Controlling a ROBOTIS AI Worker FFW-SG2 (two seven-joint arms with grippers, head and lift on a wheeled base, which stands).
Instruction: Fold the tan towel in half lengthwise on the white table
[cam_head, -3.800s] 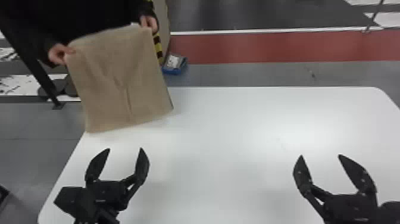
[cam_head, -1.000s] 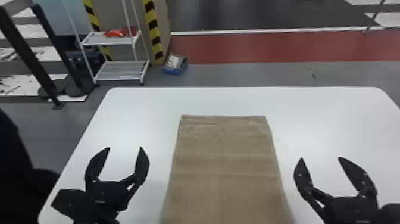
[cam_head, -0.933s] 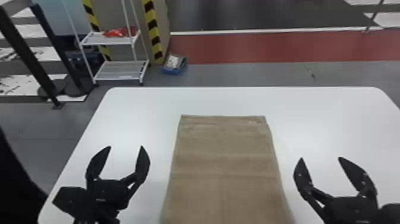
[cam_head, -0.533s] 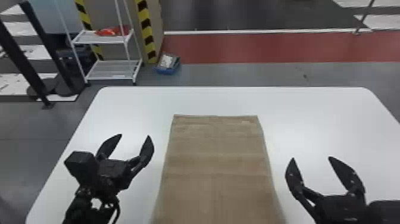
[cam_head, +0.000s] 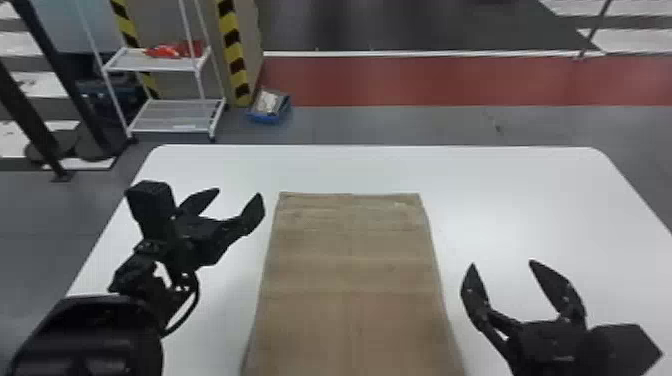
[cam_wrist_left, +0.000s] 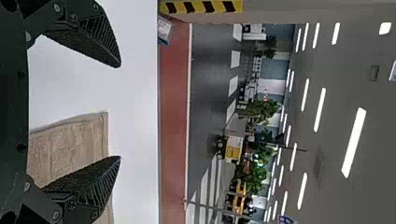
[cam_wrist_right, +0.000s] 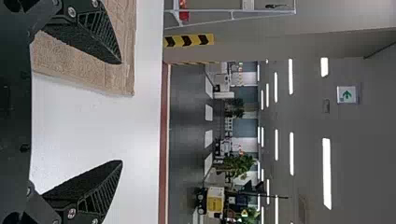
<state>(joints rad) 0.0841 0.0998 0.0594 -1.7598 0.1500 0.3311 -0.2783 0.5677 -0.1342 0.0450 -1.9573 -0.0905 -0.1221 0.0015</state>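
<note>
Left pincer (cam_head: 240, 193) near towel (cam_head: 350, 260); bin (cam_head: 267, 119) loaded.

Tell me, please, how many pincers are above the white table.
2: the left pincer, left of the tan towel near its far end, and the right pincer, right of the towel.

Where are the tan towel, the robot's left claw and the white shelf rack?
Tan towel (cam_head: 350, 280): head view, middle of its visible surface.
Left claw (cam_head: 239, 192): head view, midway between its open fingertips.
White shelf rack (cam_head: 175, 116): head view, on its lower shelf.
</note>
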